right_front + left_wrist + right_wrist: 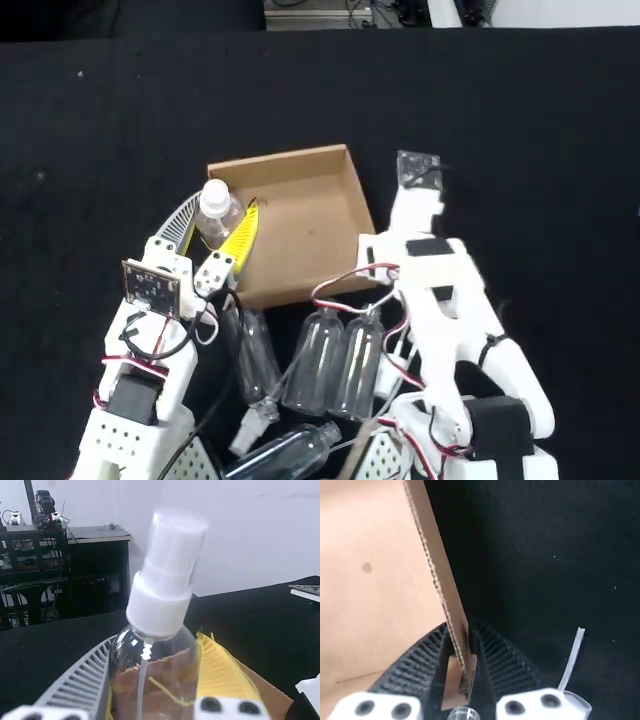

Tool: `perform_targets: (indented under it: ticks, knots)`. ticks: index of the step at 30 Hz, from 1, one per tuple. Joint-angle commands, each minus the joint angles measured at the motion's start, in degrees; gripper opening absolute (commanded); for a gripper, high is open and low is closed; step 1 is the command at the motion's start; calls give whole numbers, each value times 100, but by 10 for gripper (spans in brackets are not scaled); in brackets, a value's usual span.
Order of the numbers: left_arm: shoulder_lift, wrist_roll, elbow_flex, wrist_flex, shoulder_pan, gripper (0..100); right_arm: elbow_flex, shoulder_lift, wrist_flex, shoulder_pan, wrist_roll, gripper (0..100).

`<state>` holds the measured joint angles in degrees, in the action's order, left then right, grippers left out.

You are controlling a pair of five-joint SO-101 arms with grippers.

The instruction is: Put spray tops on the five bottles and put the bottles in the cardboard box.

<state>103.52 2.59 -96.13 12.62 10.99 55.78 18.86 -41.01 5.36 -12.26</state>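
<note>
Five bottles in the high view, four bottles (318,362) lying on the table (520,120) by the arm bases, held bottle (215,212) in the left gripper (224,212) over the cardboard box (310,220) left wall, jaws closed on its clear body, left wrist view adding its fitted spray top (167,575), right wrist view adding the right gripper (461,631) pinching the box wall, one loose spray top (574,699) beside it

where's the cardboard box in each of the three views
high view: cardboard box in the middle of the black table.
left wrist view: behind the spray-topped bottle held in the left gripper.
right wrist view: its floor and one wall, the wall clamped in the right gripper.
shared landmark: the black table around it.
</note>
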Motion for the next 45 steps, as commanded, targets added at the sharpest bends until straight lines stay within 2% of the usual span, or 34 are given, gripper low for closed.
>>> perform_targets:
  ticks: [1,5,12,14,17,19,23,27,35,41,45]
  knots:
    - [79,-18,-127,35,13,30,-4,277,123,88,-9,12]
    - [79,-18,-127,35,13,30,92,277,70,800,492,11]
    - [79,-18,-127,35,13,30,75,286,62,976,536,15]
    - [79,-18,-127,35,13,30,-119,286,18,1002,756,62]
    - [79,-18,-127,35,13,30,-523,286,-220,993,844,213]
    - [79,-18,-127,35,13,30,-822,286,-369,976,835,270]
    - [79,-18,-127,35,13,30,-1613,233,-316,941,835,222]
    - [79,-18,-127,35,13,30,-2000,-57,413,897,835,166]
    - [79,-18,-127,35,13,30,-2510,-1499,1231,870,844,163]
    - [79,-18,-127,35,13,30,-2580,-2035,1908,624,879,162]
    - [79,-18,-127,35,13,30,-2563,-2299,1943,545,888,133]
